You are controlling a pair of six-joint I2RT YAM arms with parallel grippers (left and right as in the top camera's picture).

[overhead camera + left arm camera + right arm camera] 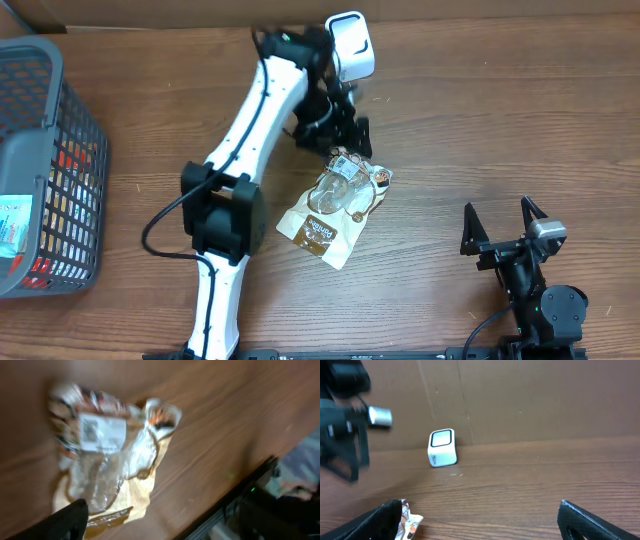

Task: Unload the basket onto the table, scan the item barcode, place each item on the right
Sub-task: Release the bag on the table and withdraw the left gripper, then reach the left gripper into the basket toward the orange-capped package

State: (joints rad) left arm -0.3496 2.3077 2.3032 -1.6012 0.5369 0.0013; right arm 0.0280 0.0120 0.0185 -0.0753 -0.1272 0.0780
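Observation:
The item, a crinkled clear-and-tan snack bag (335,205), lies flat on the wooden table, nothing gripping it. In the left wrist view the bag (105,465) shows a white barcode label (102,432) facing up. My left gripper (345,132) hovers just beyond the bag's far end, open; both fingers show in its wrist view, clear of the bag. The white scanner (350,45) stands at the back edge, also seen as the scanner (442,447) in the right wrist view. My right gripper (505,228) rests open and empty at the front right.
A grey wire basket (40,170) holding packaged goods stands at the far left. A cardboard wall (520,400) runs behind the scanner. The bag (410,522) sits well to the left of the right gripper.

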